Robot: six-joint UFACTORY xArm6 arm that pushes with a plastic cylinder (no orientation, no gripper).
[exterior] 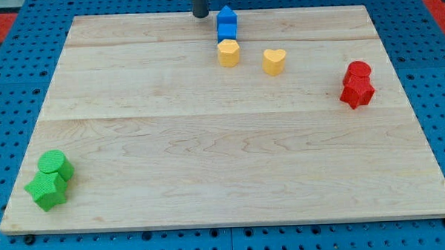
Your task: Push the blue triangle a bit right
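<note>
My tip (200, 15) stands at the board's (208, 140) top edge, bare and holding nothing, just to the view's left of the blue triangle (227, 15) with a sliver of wood showing between them. The triangle sits at the top of a short column: a blue cube (227, 30) touches it from below, and a yellow block (229, 53), perhaps a hexagon, crowds that one. A yellow heart (274, 61) lies near on the view's right; two red blocks (357, 84) huddle at the right edge and two green ones (50, 179) at the bottom left, well apart from the work. The likely risk is that a rightward shove drags the cube along, or turns the triangle rather than sliding it, since the two blues rest face to face. The rod is cut off by the frame's top, and the red and green shapes are hard to make out.
</note>
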